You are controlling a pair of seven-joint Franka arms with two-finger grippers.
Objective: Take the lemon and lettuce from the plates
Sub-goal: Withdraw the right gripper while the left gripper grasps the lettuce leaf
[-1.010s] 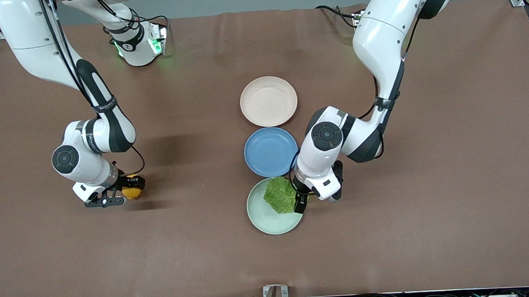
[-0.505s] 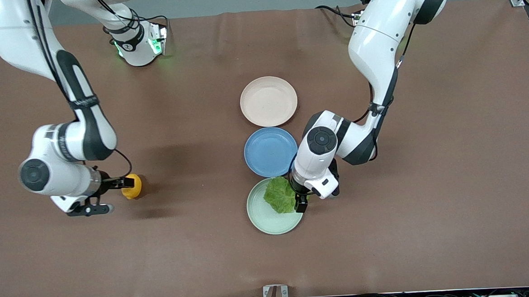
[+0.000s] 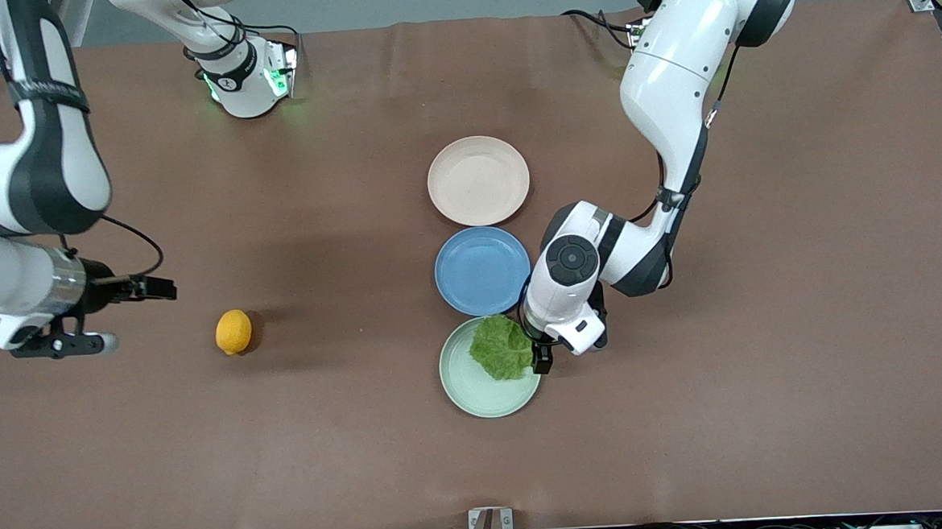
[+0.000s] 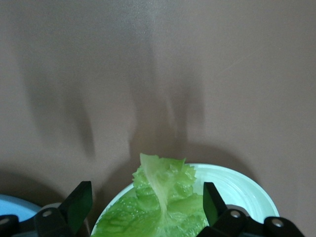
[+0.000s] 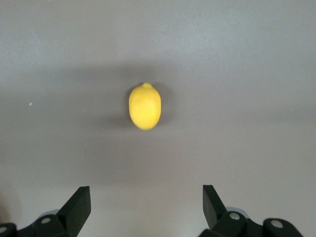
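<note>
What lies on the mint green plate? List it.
Only the lettuce lies on the mint green plate, on the part toward the blue plate. The plate surface beneath the leaf is covered.

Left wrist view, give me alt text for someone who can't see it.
The left gripper hangs open over a crinkly green lettuce leaf lying on a pale mint green plate, one finger to each side of the leaf. Brown table fills the rest, and the edge of a blue plate shows in one corner.

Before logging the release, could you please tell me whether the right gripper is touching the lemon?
Apart: the front view shows bare table between the right gripper and the lemon.
</note>
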